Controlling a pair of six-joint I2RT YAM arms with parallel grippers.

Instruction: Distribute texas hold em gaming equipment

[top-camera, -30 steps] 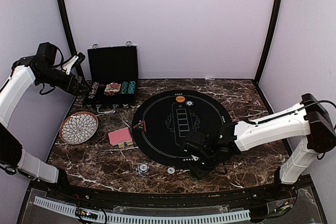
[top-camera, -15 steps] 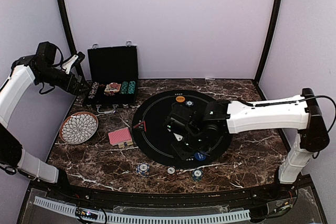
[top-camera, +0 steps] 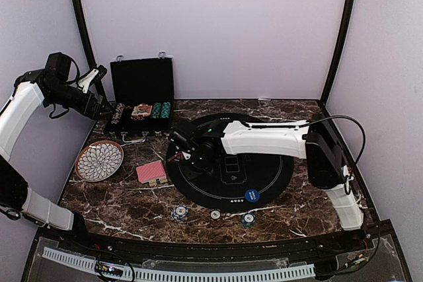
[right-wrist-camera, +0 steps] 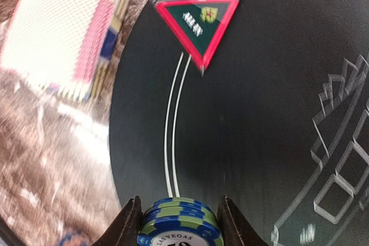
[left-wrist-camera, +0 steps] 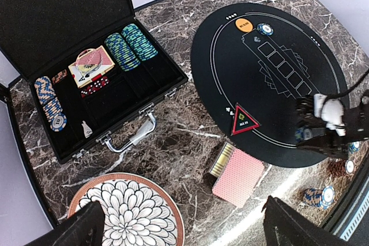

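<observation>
Blue-and-green chip stack [right-wrist-camera: 180, 231], pinched in my right gripper's [right-wrist-camera: 179, 214] jaws over the black mat's [right-wrist-camera: 259, 113] left edge, near a red triangle marker [right-wrist-camera: 199, 18]. Red-backed cards [right-wrist-camera: 63, 38] lie just beside the mat. My left gripper [left-wrist-camera: 183, 217] hangs over the table, jaws spread wide.

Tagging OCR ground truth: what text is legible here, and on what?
"LASVEGAS": top of the blue-green chip stack; number below cut off.
"ALL IN": red-edged triangular marker, barely legible.
Unreadable, too small: print on the orange disc, blue disc and black mat rim.
</observation>
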